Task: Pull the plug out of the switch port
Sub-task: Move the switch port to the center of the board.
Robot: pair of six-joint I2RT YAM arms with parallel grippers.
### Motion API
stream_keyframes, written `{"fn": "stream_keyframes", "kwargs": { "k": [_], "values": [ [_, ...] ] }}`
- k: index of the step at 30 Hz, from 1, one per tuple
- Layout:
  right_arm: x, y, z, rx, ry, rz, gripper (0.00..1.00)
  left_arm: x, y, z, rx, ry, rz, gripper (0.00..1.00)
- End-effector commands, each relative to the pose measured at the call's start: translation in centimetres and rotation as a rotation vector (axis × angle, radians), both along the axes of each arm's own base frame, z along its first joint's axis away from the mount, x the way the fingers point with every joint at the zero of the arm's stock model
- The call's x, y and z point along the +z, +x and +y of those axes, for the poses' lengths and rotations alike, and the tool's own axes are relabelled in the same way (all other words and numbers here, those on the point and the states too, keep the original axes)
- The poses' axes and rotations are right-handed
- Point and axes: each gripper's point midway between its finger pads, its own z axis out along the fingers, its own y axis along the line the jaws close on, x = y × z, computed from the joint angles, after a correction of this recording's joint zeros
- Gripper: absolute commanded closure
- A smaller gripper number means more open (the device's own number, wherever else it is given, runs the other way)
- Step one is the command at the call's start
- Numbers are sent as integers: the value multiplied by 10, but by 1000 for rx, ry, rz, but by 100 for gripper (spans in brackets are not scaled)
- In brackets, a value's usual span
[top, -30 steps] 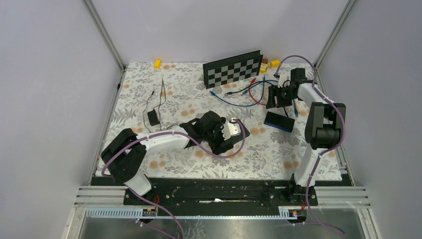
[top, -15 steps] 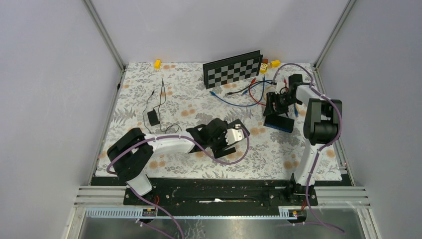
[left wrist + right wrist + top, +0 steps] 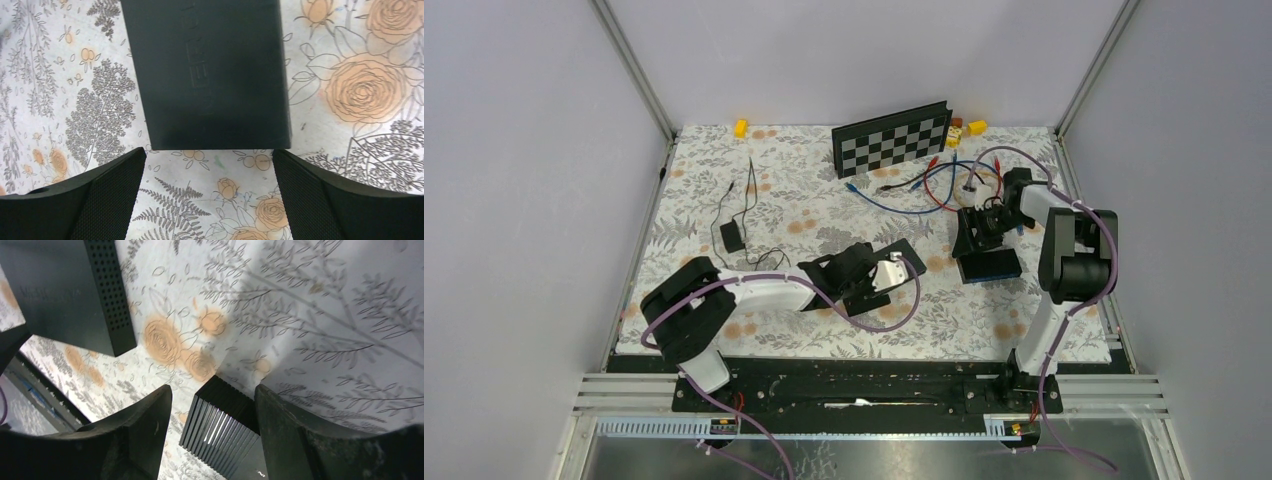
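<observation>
A flat black box with embossed lettering (image 3: 210, 75) lies just ahead of my left gripper (image 3: 210, 200), which is open and empty with nothing between its fingers. In the top view this box (image 3: 906, 250) sits mid-table beside the left gripper (image 3: 890, 272). My right gripper (image 3: 212, 392) is open and straddles the corner of a ribbed black switch (image 3: 225, 430); the right finger is close against it. In the top view the right gripper (image 3: 977, 238) is over that switch (image 3: 990, 268). No plug shows in either wrist view.
Loose blue (image 3: 894, 206) and red (image 3: 939, 190) cables lie behind the right gripper. A folded chessboard (image 3: 892, 138) stands at the back with yellow blocks (image 3: 976, 127) nearby. A small black adapter with thin wires (image 3: 733, 237) lies at left. Frame posts border the mat.
My right gripper has come toward the near edge and down onto the ribbed switch, which shifted nearer and turned. My left gripper has drawn back and dropped lower beside the flat black box.
</observation>
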Motion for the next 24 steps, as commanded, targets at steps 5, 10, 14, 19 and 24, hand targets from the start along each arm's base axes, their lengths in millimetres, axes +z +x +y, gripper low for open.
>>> {"fn": "stream_keyframes", "kwargs": {
  "k": [5, 10, 14, 19, 24],
  "values": [
    [33, -23, 9, 39, 48, -33, 29, 9, 19, 7, 70, -19, -93, 1],
    [50, -17, 4, 23, 17, -93, 26, 16, -5, 0, -43, -86, -14, 1],
    [65, -12, -5, -11, -12, -148, 23, 33, -23, -7, -148, -147, 5, 1],
    [73, -8, -35, -94, -77, -190, 19, 50, -28, -19, -197, -195, -6, 1],
    [75, -7, -84, -233, -129, -196, 18, 45, -24, -42, -209, -181, 4, 1]
  ]
}}
